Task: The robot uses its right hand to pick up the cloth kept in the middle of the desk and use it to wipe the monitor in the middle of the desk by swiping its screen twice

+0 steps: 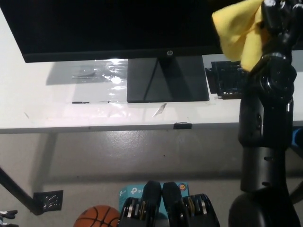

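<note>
Gripping the yellow cloth (236, 30) up by the monitor (118, 23) screen's right side, the black right hand (274, 12) appears clenched on it, though it sits half out of view. Most of the cloth hangs loose; it could slip free mid-swipe, or bare fingers could scrape the screen. The white left hand is just in view at the bottom left.

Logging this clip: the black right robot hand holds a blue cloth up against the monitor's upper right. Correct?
Not quite. The head view shows the cloth is yellow, not blue. The rest stands: the right robot hand holds it up at the monitor's upper right.
</note>
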`<move>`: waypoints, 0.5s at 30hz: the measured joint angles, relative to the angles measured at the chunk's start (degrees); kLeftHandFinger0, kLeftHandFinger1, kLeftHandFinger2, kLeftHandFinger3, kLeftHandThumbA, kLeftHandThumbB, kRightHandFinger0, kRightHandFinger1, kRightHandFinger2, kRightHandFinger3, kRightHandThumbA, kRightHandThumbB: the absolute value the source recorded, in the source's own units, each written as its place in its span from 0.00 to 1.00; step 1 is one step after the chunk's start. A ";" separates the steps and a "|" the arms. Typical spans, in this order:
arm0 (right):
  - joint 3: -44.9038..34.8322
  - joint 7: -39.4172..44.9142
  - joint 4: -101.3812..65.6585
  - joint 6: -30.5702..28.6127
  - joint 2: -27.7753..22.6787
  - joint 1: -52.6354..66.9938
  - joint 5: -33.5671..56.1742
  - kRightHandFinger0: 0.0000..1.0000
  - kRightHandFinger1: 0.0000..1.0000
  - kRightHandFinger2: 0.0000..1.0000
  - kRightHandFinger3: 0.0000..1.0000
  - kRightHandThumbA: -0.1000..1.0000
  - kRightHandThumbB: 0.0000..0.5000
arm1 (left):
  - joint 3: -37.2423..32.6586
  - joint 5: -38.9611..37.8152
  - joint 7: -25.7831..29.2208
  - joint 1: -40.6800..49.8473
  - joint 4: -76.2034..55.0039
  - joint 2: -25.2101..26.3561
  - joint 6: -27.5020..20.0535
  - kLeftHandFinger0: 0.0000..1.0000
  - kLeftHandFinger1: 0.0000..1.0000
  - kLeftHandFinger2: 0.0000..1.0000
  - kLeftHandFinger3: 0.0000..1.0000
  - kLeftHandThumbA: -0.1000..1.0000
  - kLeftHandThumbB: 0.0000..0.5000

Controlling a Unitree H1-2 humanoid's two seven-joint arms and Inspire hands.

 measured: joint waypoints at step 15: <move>3.76 -10.44 18.61 -13.45 -0.93 -11.96 -2.41 0.00 0.00 0.11 0.07 0.00 0.45 | -0.22 0.04 -0.01 0.36 -0.01 0.02 -0.01 0.46 0.50 0.68 0.84 0.54 0.27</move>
